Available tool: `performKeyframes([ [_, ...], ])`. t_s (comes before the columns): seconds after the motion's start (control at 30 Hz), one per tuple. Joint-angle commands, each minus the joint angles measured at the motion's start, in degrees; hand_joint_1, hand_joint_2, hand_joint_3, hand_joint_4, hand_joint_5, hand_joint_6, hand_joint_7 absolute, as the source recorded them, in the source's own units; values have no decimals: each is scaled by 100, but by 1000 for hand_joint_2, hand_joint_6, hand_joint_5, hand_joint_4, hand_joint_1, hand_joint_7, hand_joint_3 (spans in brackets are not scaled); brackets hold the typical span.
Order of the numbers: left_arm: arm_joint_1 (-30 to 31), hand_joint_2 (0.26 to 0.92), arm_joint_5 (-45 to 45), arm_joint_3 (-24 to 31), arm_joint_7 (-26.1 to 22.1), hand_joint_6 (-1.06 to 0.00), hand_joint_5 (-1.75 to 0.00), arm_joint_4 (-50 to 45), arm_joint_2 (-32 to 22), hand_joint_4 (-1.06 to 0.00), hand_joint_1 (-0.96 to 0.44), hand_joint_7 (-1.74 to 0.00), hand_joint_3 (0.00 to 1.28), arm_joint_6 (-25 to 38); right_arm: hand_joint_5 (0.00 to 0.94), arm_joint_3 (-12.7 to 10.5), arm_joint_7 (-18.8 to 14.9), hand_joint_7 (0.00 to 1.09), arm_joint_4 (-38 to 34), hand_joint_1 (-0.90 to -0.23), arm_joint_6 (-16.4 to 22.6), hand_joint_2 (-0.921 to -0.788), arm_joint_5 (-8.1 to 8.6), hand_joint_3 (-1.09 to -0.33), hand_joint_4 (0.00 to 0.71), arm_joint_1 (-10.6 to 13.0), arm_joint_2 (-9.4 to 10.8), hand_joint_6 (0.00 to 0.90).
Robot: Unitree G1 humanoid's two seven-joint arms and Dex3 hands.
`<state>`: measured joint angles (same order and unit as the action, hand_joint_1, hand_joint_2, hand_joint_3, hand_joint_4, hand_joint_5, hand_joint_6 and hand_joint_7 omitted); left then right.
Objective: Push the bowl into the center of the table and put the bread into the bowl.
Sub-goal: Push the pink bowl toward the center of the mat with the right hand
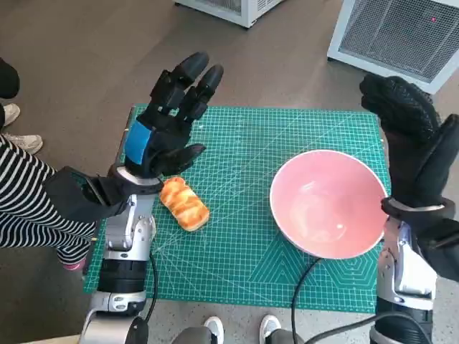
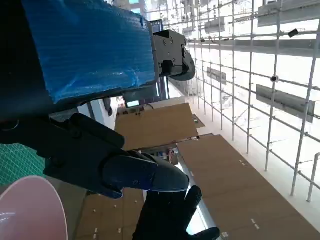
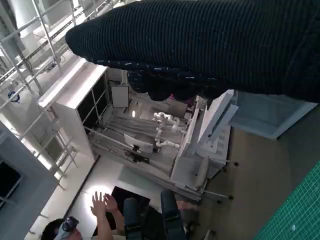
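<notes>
A pink bowl (image 1: 328, 203) stands on the right part of the green cutting mat (image 1: 244, 150). A golden bread roll (image 1: 184, 203) lies on the mat's left part, just below my left hand (image 1: 170, 118). That hand is raised above the mat with its fingers spread and holds nothing. My right hand (image 1: 409, 136) in the black glove is lifted beside the bowl's right rim, fingers together, empty. The left wrist view catches the bowl's rim (image 2: 30, 210) and the gloved right hand (image 2: 170, 215). The right wrist view shows the glove, the room and the mat's edge.
A person in a striped sleeve (image 1: 21, 208) sits at the table's left side. White appliances (image 1: 401, 32) stand on the floor beyond the table. Feet (image 1: 240, 328) show at the near edge. Another person (image 3: 105, 220) appears far off in the right wrist view.
</notes>
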<state>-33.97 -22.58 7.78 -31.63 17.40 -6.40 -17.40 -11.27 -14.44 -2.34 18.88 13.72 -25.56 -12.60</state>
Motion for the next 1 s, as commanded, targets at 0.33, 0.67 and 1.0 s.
performKeyframes([
  [0.33, 37, 921, 11, 49, -38, 1, -36, -31, -66, -120, -581, -492, 166, -65, 0, -822, 26, 537, -943, -699, 598, -921, 13, -732, 115, 434, -485, 17],
  [0.67, 44, 921, 25, 91, -72, 1, -41, 81, -63, -134, -599, -494, 163, -176, 0, -1322, 720, 521, -2259, -689, 1139, -921, -210, -778, 101, 646, -489, 0],
  [1.0, -7, 921, 72, 71, -41, 1, -40, 133, -60, -138, -588, -503, 163, -235, 0, -1499, 631, 464, -4386, -660, 1911, -921, -55, -793, 85, 373, -502, 1],
])
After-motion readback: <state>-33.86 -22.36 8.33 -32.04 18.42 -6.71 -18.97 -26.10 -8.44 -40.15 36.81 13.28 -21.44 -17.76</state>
